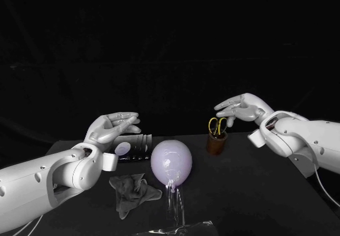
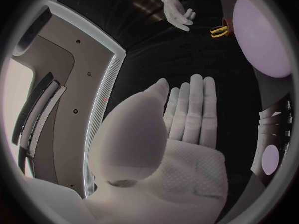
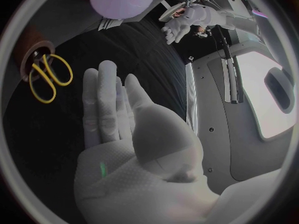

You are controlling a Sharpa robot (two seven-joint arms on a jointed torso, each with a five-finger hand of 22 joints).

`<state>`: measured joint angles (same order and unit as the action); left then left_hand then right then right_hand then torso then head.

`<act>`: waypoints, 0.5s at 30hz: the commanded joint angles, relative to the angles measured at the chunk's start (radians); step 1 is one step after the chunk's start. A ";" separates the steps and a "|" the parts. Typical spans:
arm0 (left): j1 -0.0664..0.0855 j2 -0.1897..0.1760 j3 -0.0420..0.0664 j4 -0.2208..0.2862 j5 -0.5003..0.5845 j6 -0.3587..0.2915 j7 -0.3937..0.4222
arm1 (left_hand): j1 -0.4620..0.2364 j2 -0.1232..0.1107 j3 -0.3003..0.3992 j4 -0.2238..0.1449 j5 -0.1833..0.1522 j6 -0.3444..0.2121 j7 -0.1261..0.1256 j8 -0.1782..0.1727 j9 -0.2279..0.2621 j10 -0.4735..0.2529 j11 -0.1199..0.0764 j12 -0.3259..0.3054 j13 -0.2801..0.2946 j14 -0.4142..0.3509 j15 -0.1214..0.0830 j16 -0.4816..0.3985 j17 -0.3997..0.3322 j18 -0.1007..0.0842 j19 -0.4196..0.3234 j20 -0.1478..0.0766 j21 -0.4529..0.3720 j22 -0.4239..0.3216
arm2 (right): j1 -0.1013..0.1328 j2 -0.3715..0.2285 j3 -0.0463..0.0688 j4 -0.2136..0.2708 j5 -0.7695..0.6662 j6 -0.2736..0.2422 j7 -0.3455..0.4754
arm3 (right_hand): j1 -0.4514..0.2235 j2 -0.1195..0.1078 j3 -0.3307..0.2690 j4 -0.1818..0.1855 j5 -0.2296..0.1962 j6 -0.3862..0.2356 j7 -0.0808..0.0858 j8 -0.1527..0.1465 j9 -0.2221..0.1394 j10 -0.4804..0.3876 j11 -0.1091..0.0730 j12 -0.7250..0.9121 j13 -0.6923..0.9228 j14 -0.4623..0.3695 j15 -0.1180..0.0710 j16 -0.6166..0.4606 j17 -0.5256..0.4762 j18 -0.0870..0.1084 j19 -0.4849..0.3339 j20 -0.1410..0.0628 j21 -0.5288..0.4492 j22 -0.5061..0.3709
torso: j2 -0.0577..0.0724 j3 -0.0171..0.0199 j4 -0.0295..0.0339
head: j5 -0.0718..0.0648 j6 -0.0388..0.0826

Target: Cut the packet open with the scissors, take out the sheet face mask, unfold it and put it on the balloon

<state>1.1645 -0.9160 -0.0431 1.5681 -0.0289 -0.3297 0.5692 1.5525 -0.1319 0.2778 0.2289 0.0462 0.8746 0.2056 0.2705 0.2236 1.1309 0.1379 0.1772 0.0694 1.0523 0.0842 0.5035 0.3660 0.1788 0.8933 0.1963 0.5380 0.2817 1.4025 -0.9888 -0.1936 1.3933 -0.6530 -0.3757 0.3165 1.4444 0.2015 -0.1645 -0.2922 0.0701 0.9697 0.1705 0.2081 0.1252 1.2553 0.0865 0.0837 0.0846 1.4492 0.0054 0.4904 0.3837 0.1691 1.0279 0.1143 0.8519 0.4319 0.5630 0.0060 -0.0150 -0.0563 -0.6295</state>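
Over the black table (image 1: pixel 269 196) we logged left hand (image 1: pixel 113 127) and right hand (image 1: pixel 243 108) both raised, empty, fingers loosely apart; yellow-handled scissors (image 1: pixel 217 125) stood handles-up in a brown cup (image 1: pixel 216 144) near the right, presumably for easy taking, packets (image 1: pixel 134 146) stacked beside the lilac balloon (image 1: pixel 172 162).

There are one pale lilac balloon (image 1: pixel 172 162), one pair of yellow-handled scissors (image 1: pixel 217 125), one brown holder (image 1: pixel 216 144), one crumpled grey cloth (image 1: pixel 131 193), one left hand (image 1: pixel 113 129) and one right hand (image 1: pixel 240 108). The stacked dark packets (image 1: pixel 134 146) overlap too much to count.
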 commanded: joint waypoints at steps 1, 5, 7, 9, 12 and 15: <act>0.003 -0.007 0.001 0.008 0.059 0.073 0.021 | 0.005 -0.006 0.008 0.001 0.004 0.001 -0.001 -0.002 0.002 -0.004 0.000 -0.009 -0.001 -0.011 0.000 0.008 0.009 -0.005 -0.009 0.001 0.007 0.004 | 0.016 -0.006 0.001 -0.036 -0.158 0.019 -0.078 | 0.009 0.009 -0.023 -0.006 -0.007 0.008 -0.005 -0.012 0.003 0.016 -0.008 -0.019 0.006 0.042 -0.009 0.100 0.082 -0.014 0.094 -0.010 0.148 0.184 | 0.001 0.0030 -0.0044 | -0.008 0.000; 0.004 -0.011 0.001 0.009 0.066 0.084 0.021 | -0.003 -0.013 0.015 0.008 0.003 0.020 -0.011 0.008 0.009 0.009 -0.007 -0.015 -0.001 -0.007 -0.008 0.034 0.031 -0.001 -0.012 0.000 0.030 0.018 | 0.034 -0.008 0.001 -0.077 -0.239 0.030 -0.113 | -0.016 0.017 -0.068 0.000 -0.013 0.003 0.005 -0.027 0.005 -0.041 0.005 -0.024 -0.007 0.050 0.001 0.236 0.196 -0.048 0.190 -0.006 0.304 0.415 | 0.003 0.0042 -0.0068 | -0.018 -0.001; 0.004 -0.009 0.001 0.007 0.065 0.087 0.020 | -0.006 -0.017 0.019 0.012 0.004 0.029 -0.016 0.011 0.013 0.021 -0.012 -0.019 -0.001 0.001 -0.013 0.051 0.045 0.001 -0.010 -0.002 0.045 0.028 | 0.040 -0.005 0.001 -0.100 -0.291 0.046 -0.140 | -0.019 0.017 -0.077 0.000 -0.014 0.001 0.007 -0.030 0.005 -0.052 0.009 -0.024 -0.010 0.054 0.002 0.290 0.250 -0.053 0.207 -0.005 0.330 0.455 | 0.001 0.0034 -0.0046 | -0.022 -0.010; 0.004 -0.008 0.001 0.005 0.064 0.089 0.020 | -0.010 -0.018 0.021 0.016 0.004 0.033 -0.018 0.013 0.014 0.027 -0.014 -0.021 -0.001 0.000 -0.014 0.056 0.050 0.001 -0.012 -0.002 0.051 0.031 | 0.044 -0.003 0.001 -0.114 -0.321 0.050 -0.153 | -0.030 0.017 -0.104 -0.001 -0.013 -0.008 0.014 -0.039 0.006 -0.111 0.026 -0.025 -0.021 0.056 0.014 0.398 0.350 -0.062 0.226 0.005 0.369 0.510 | 0.001 0.0033 -0.0028 | -0.029 -0.014; 0.004 -0.005 0.001 0.003 0.060 0.091 0.020 | -0.016 -0.023 0.021 0.022 0.003 0.038 -0.021 0.015 0.016 0.033 -0.015 -0.025 -0.001 -0.009 -0.013 0.058 0.056 -0.001 -0.018 -0.001 0.055 0.035 | 0.052 0.004 0.001 -0.144 -0.384 0.055 -0.174 | -0.025 0.018 -0.155 -0.001 -0.023 -0.012 0.025 -0.049 0.014 -0.142 0.037 -0.019 -0.017 0.046 0.022 0.588 0.526 -0.079 0.271 0.022 0.455 0.639 | 0.000 0.0034 -0.0001 | -0.033 -0.017; 0.004 -0.005 0.001 0.001 0.056 0.092 0.020 | -0.018 -0.026 0.022 0.026 0.004 0.038 -0.020 0.014 0.017 0.034 -0.015 -0.029 -0.002 -0.021 -0.011 0.055 0.057 -0.002 -0.026 0.000 0.055 0.035 | 0.058 0.021 0.001 -0.181 -0.432 0.058 -0.186 | -0.029 0.021 -0.180 0.004 -0.021 -0.014 0.032 -0.053 0.019 -0.174 0.044 -0.023 -0.020 0.048 0.034 0.670 0.608 -0.083 0.281 0.026 0.479 0.677 | 0.001 0.0031 -0.0007 | -0.035 -0.014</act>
<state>1.1665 -0.9230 -0.0433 1.5689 0.0190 -0.2699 0.5730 1.5339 -0.1505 0.2999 0.2510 0.0462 0.9077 0.1843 0.2783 0.2398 1.1565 0.1231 0.1509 0.0684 1.0342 0.0734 0.5566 0.4226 0.1780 0.8717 0.1966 0.5879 0.3162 1.4586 -0.9728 -0.1935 1.2206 -0.9619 -0.3468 0.1777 1.4158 0.2159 -0.3432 -0.2883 0.0522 0.9551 0.1989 0.1578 0.1439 1.0848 0.1316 0.0647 0.0656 1.4659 0.0356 1.1545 0.9841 0.0986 1.3057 0.1396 1.3286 1.1048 0.5638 0.0092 -0.0166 -0.0883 -0.6441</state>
